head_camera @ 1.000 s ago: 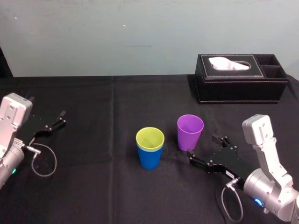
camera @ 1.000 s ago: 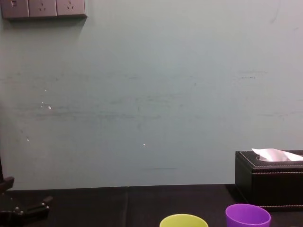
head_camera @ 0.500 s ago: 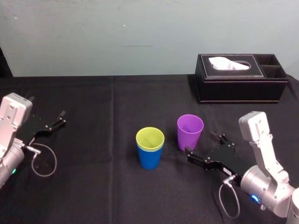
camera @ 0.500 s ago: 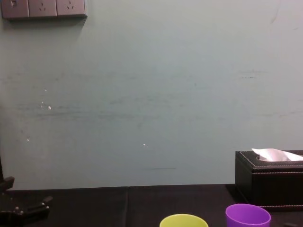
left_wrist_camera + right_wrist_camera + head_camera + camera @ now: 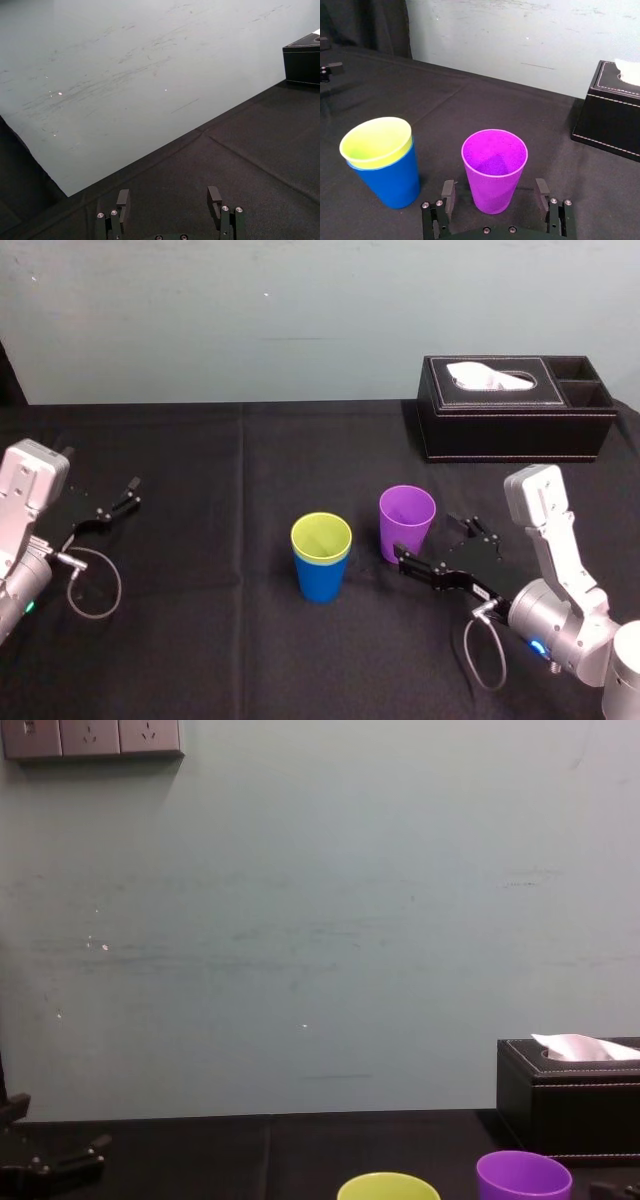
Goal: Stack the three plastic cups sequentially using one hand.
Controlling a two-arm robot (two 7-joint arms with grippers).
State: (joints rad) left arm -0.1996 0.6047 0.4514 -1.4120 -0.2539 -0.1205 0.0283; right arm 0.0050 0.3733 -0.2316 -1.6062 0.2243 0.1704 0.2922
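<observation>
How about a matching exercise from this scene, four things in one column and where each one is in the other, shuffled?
Things:
1. yellow-green cup
2. purple cup
3. tissue box
4. left pincer

Places:
A. at the back right of the table
B. nested in the blue cup
C. just ahead of the open right pincer
D. parked at the table's left edge

Pairs: 1-B, 2-C, 3-A, 4-D

Right gripper [image 5: 436, 542], fingers spread wide, flanks the purple cup [image 5: 407, 520]; left gripper [image 5: 168, 200], fingers apart, rests far to its left.
</observation>
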